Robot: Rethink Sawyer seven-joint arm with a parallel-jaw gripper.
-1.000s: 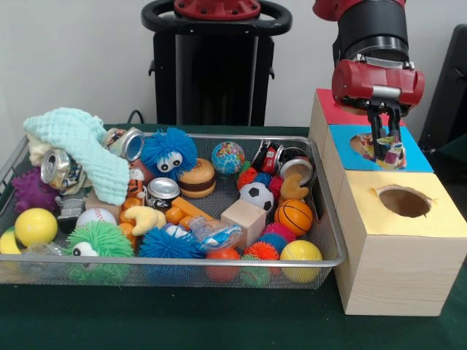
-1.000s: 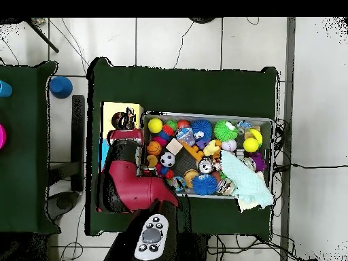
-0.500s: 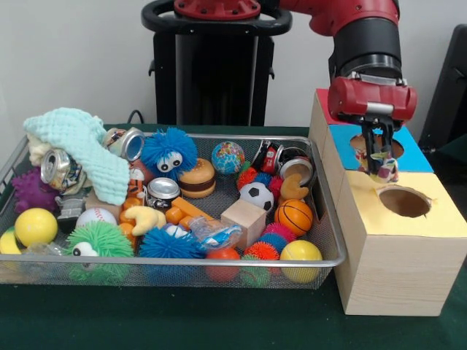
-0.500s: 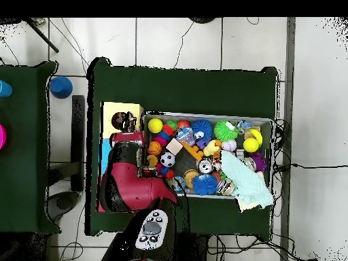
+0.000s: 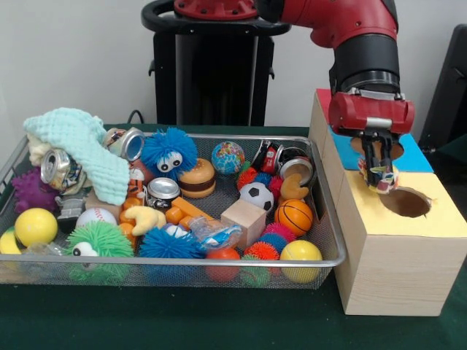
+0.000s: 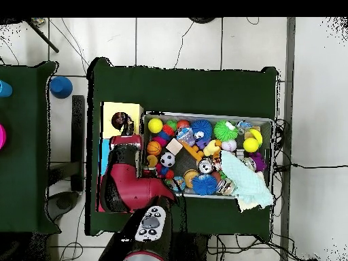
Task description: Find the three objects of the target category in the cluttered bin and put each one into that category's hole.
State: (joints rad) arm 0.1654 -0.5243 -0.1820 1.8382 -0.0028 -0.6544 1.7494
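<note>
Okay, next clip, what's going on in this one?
A red Sawyer arm holds a multicoloured rope ball in its gripper, just over the edge of the round hole in the yellow-topped wooden box. The ball has not been let go. Beside the box, the wire mesh bin is full of toys, among them a soccer ball, a basketball and spiky puffer balls.

hole (image 5: 406, 202) in yellow-topped box: mouth open, unblocked | gripper (image 5: 381, 177) clamped on rope ball (image 5: 384, 176) hangs just beside the hole's far-left edge | bin (image 5: 219, 262) left of hole, packed with toys edge to edge | table (image 5: 182, 321) in front of hole's box bare
</note>
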